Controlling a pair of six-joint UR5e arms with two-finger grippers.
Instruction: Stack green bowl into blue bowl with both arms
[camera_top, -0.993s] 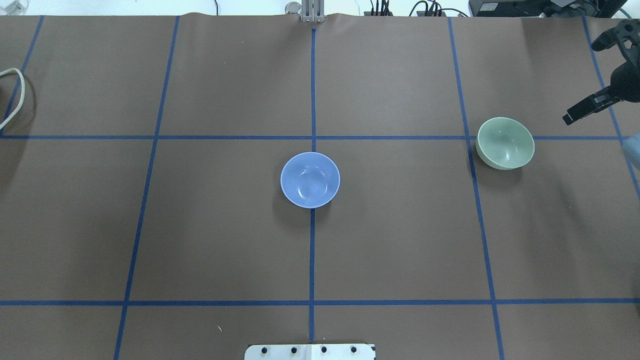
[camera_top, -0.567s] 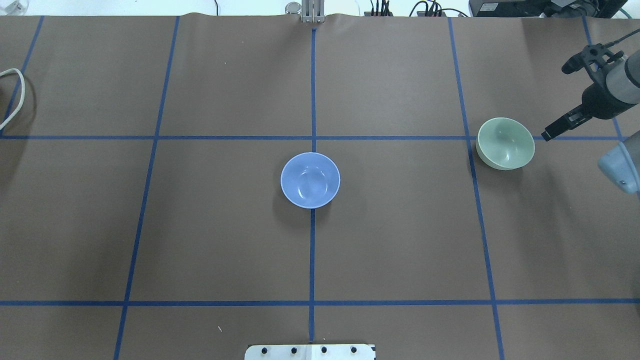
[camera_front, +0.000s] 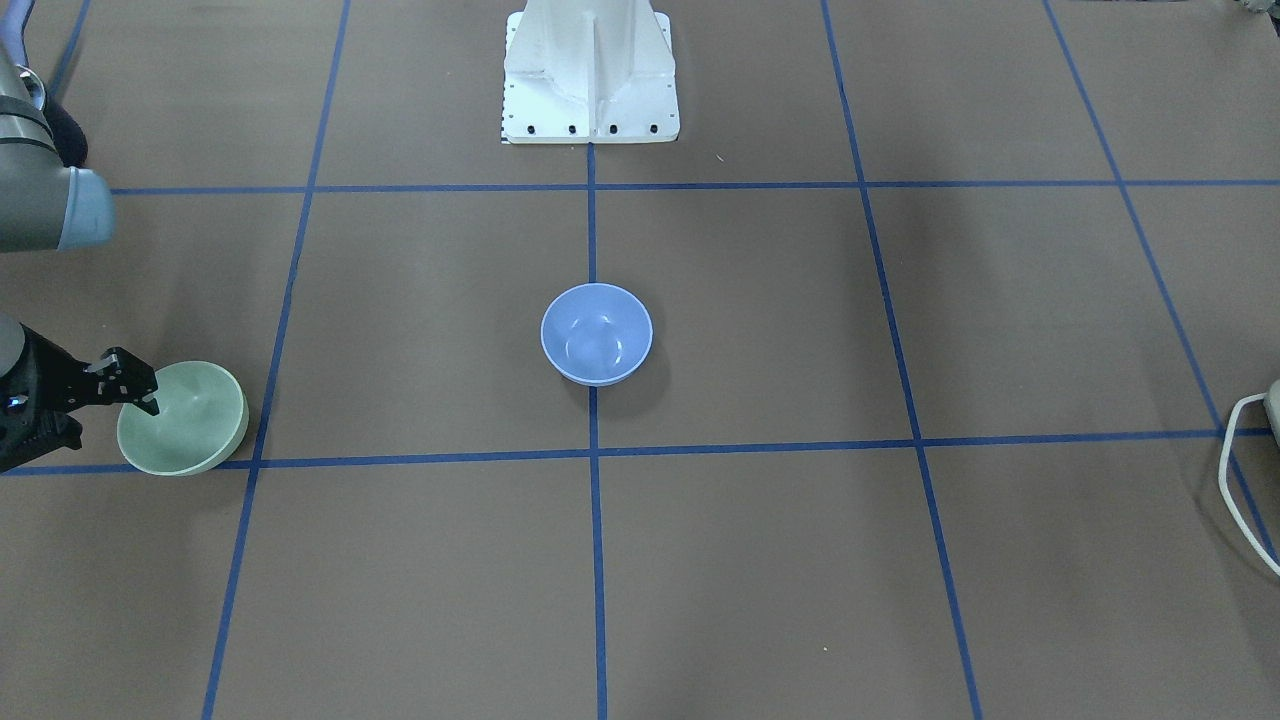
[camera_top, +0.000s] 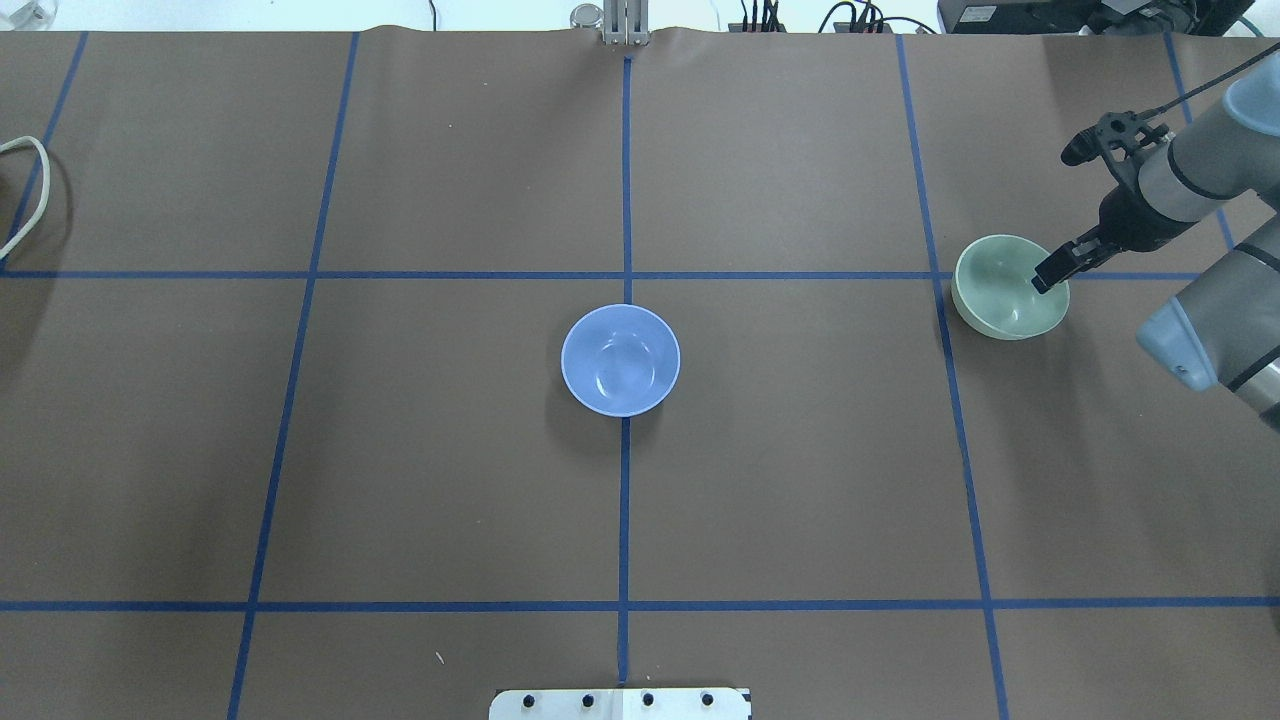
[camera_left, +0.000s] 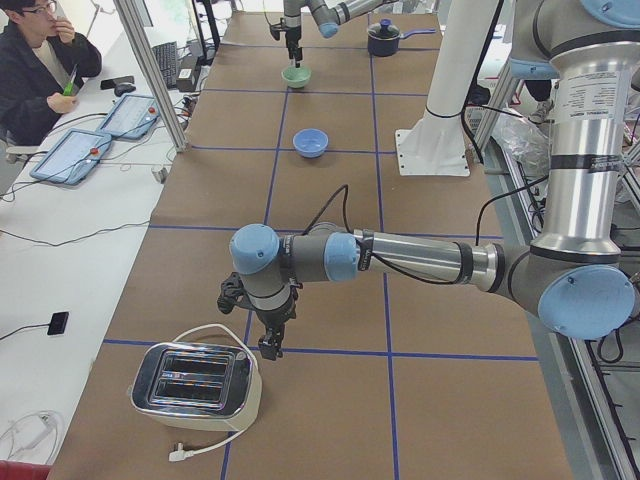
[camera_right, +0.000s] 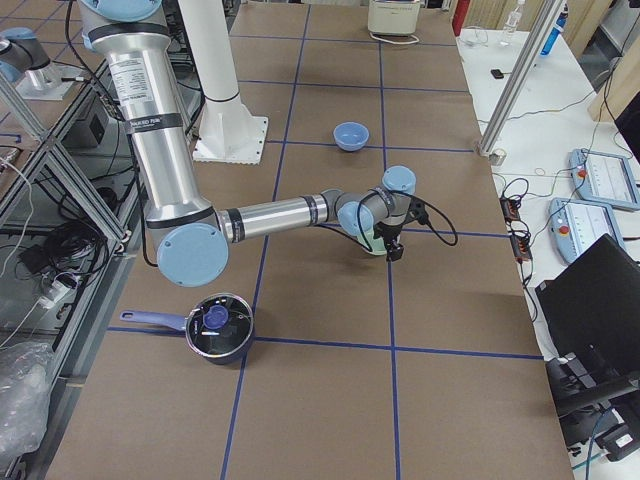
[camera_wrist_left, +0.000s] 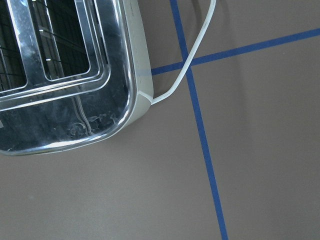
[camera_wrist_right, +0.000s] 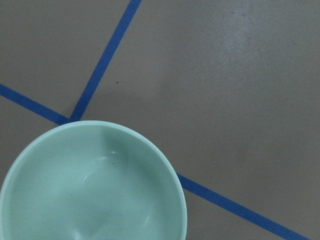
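Note:
The green bowl sits upright at the table's right side; it fills the lower left of the right wrist view. The blue bowl sits upright and empty at the table's centre, on the middle tape line. My right gripper hangs over the green bowl's outer rim; in the front-facing view its jaws look apart and hold nothing. My left gripper shows only in the exterior left view, pointing down beside a toaster, far from both bowls; it is open.
A chrome toaster with a white cord stands at the table's left end. A dark pot with a blue lid knob stands at the right end, near the robot's side. The white pedestal base is mid-table on the robot's side.
My right arm has come in from the right edge toward the green bowl; its gripper is now over the bowl's rim. Both bowls have not moved.

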